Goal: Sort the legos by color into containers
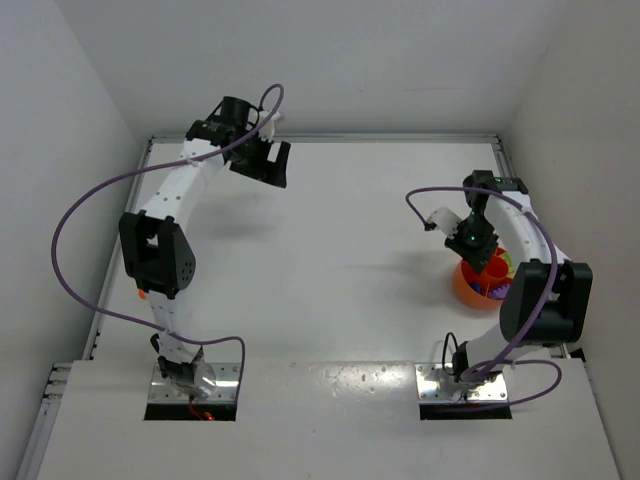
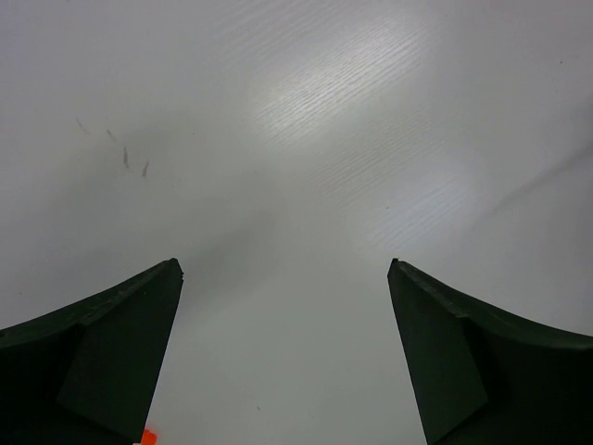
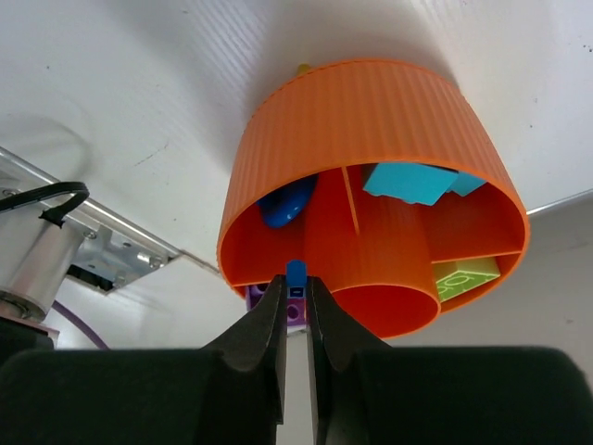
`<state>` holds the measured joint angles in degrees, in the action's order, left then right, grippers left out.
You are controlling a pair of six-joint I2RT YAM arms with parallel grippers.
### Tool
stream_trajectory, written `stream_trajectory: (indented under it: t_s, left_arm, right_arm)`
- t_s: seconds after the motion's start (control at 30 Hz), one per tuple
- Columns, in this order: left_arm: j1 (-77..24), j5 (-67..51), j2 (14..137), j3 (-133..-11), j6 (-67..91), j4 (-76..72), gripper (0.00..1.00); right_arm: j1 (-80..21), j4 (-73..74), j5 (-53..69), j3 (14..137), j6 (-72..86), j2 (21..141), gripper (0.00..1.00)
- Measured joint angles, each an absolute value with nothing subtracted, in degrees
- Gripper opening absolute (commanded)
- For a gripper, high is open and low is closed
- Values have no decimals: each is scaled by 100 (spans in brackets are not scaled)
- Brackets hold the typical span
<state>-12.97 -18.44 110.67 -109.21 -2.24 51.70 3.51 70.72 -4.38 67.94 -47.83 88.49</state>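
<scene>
**A:** Right arm status?

**B:** Placing step. The right gripper (image 3: 296, 284) hung over the near edge of the bowl (image 3: 361, 111). Its fingers were pinched on a small blue brick (image 3: 296, 271), with the brick's tip poking out past the pads.

**A:** Where was the bowl?

**B:** On the bench (image 1: 350, 230), right side, close to the right arm's elbow. It sat upright with the opening facing the wrist camera.

**A:** Target pocket?

**B:** My read was the one with the dark blue piece (image 3: 285, 199), just left of the divider. The next move would need a short push past the rim into that pocket, then release. The pocket was narrow and the centre tube (image 3: 384, 301) crowded it, so a release too near the rim could drop the brick outside or into the wrong slot.

**A:** Bowl contents?

**B:** The bowl was round, with a ribbed orange wall and inner dividers. The teal pieces (image 3: 412, 181) were in the far pocket and a yellow-green brick (image 3: 466, 276) was in the right one. A purple piece (image 3: 264, 298) showed just beside the left finger. I couldn't tell which pocket it sat in, or whether it was inside at all.

**A:** Left arm?

**B:** The left gripper (image 1: 270, 160) was well apart from the bowl, at the far left. Its fingers (image 2: 102, 352) were spread wide with nothing between them and only bare bench below.
</scene>
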Motion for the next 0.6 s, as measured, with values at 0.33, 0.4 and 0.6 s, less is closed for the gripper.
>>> stream_trajectory:
  t_s: [0.33,0.4,0.6]
  left_arm:
    - [-1293,-1664,11019,-10890,-148,5063,100]
    - [-1293,-1632,11015,-10842,-73,5030,100]
    - [-1194,-1745,10884,-10481,250,4724,100]
  right_arm:
    - [362,6971,-454,6796,-4838,8978,25]
    - [362,7006,-449,6825,-4866,8984,26]
    - [364,7118,-338,7032,-4915,8984,28]
